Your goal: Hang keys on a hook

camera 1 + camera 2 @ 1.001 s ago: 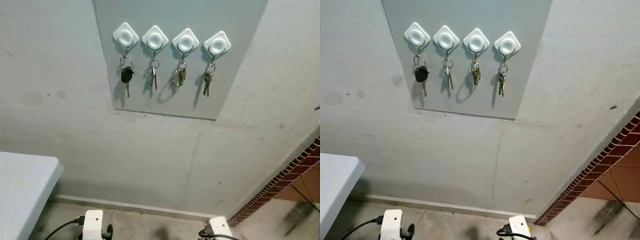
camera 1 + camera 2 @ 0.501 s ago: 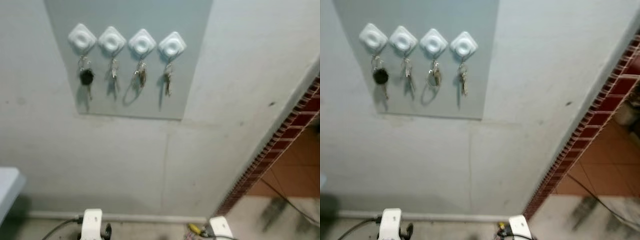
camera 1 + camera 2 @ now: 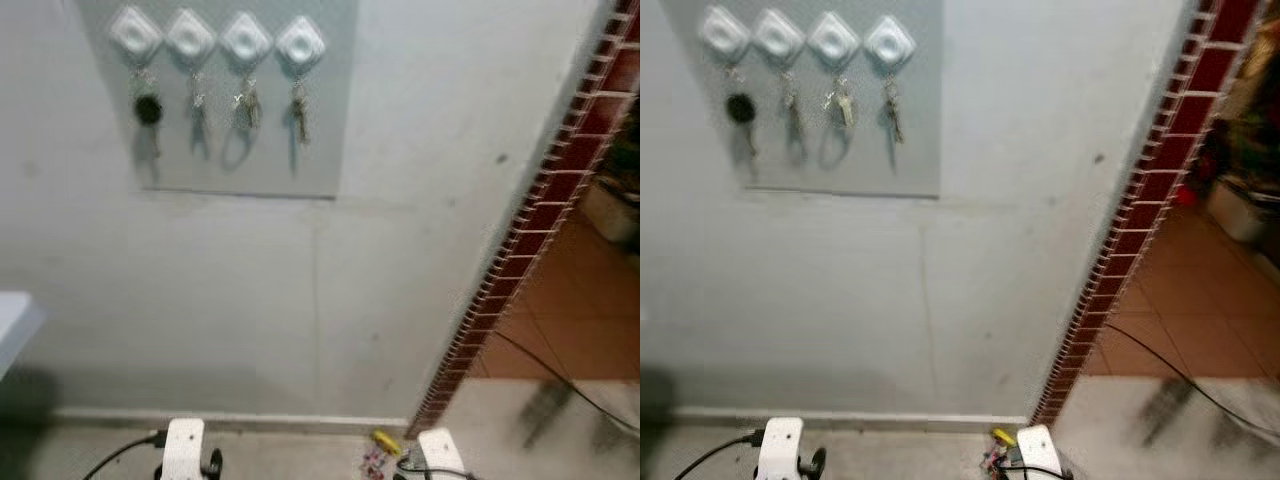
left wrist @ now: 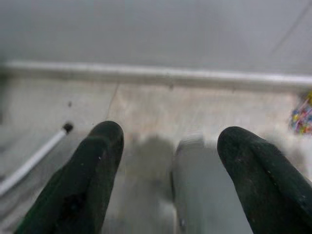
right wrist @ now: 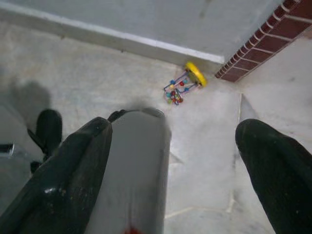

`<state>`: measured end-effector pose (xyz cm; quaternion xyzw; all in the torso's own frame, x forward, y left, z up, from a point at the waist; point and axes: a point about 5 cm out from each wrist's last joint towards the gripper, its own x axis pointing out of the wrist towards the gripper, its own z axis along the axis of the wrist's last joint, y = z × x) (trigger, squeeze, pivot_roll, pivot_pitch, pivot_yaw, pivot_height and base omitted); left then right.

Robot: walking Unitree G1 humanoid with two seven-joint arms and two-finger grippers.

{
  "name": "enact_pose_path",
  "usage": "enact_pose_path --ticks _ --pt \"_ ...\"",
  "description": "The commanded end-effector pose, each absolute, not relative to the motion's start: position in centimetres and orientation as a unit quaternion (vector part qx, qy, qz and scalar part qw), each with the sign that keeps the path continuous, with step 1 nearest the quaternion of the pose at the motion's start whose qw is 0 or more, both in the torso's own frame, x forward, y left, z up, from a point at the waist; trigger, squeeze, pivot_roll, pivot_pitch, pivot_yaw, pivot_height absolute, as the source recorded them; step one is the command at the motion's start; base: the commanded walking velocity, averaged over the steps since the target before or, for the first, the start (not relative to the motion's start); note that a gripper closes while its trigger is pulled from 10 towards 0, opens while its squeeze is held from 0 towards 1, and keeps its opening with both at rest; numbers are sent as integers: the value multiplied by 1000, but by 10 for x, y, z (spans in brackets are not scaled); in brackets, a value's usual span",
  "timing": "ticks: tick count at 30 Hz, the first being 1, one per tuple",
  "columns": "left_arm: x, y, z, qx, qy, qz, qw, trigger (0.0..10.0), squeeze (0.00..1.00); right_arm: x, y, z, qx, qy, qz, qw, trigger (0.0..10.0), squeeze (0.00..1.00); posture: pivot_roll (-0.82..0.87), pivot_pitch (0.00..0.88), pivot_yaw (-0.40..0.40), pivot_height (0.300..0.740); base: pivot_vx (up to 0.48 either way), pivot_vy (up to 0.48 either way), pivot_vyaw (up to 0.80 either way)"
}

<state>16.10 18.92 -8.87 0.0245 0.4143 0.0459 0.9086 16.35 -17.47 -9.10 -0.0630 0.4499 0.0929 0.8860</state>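
Four sets of keys hang on four white hooks on a grey board high on the wall. Both arms hang low by the floor. The left gripper and right gripper have their jaws apart and empty. The right wrist view adds a colourful bead toy lying near the skirting and brick edge.

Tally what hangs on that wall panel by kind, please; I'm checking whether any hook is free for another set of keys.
White hooks: 4
Key sets with a black fob: 1
Plain metal key sets: 3
Total: 8 things; each hook holds a key set, so none is free.
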Motion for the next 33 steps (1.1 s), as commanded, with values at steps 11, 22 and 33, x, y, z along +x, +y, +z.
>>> enact_pose_path --ticks 11,22,33 --pt "156 189 -92 13 429 61 901 10000 0 148 -182 -97 -38 471 68 879 10000 0 -103 0 -17 660 0 0 0" --pt "154 189 -93 5 433 64 899 10000 0 147 -182 -97 -35 469 68 880 10000 0 -101 0 -19 660 275 0 0" --pt "159 192 -90 15 424 63 903 10000 0 148 -187 -95 -19 463 59 884 10000 0 -104 0 -16 670 75 0 0"
